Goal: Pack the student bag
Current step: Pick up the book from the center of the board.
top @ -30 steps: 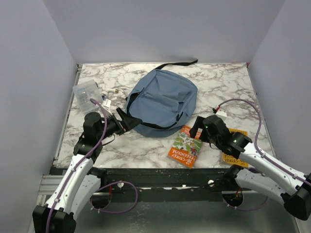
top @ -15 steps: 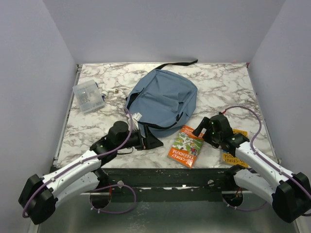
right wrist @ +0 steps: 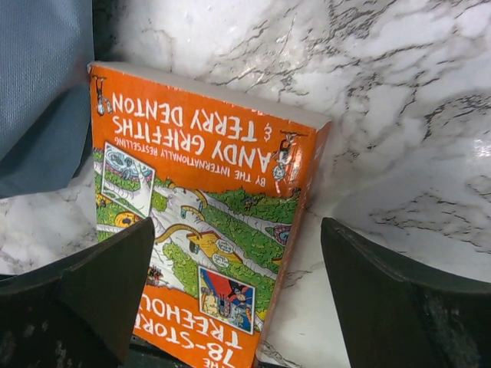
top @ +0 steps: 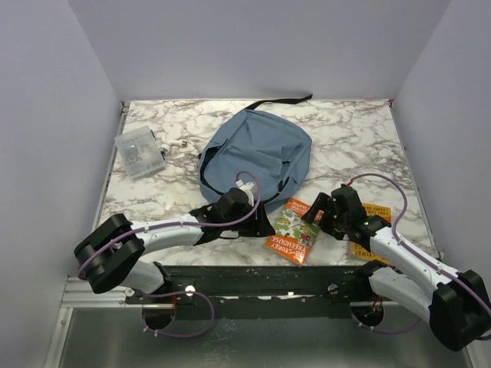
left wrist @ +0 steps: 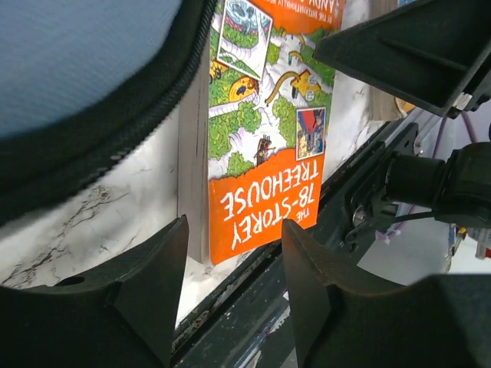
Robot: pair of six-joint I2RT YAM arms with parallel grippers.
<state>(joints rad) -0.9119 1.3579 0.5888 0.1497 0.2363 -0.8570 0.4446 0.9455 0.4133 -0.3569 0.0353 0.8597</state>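
The student bag (top: 257, 157) lies flat mid-table, dusty blue with black zipper and straps. An orange book, "The 78-Storey Treehouse" (top: 294, 230), lies just off its near right edge. My left gripper (top: 265, 228) reaches across to the bag's near rim beside the book's left edge. In the left wrist view it (left wrist: 234, 307) stands open and holds nothing, with the book (left wrist: 268, 153) ahead and the bag's zipper edge (left wrist: 115, 115) on the left. My right gripper (top: 316, 216) is open over the book's right side. In its own view the jaws (right wrist: 238, 307) straddle the book's (right wrist: 207, 199) spine edge.
A clear plastic box (top: 140, 151) and small white bits (top: 173, 146) sit at the far left. Another orange-yellow flat item (top: 360, 248) lies under the right arm. The table's near edge and black rail (top: 253, 272) run just below the book.
The left arm swung from the bag's left side across to its near edge by the book, and its jaws narrowed. The right gripper shifted slightly over the book.
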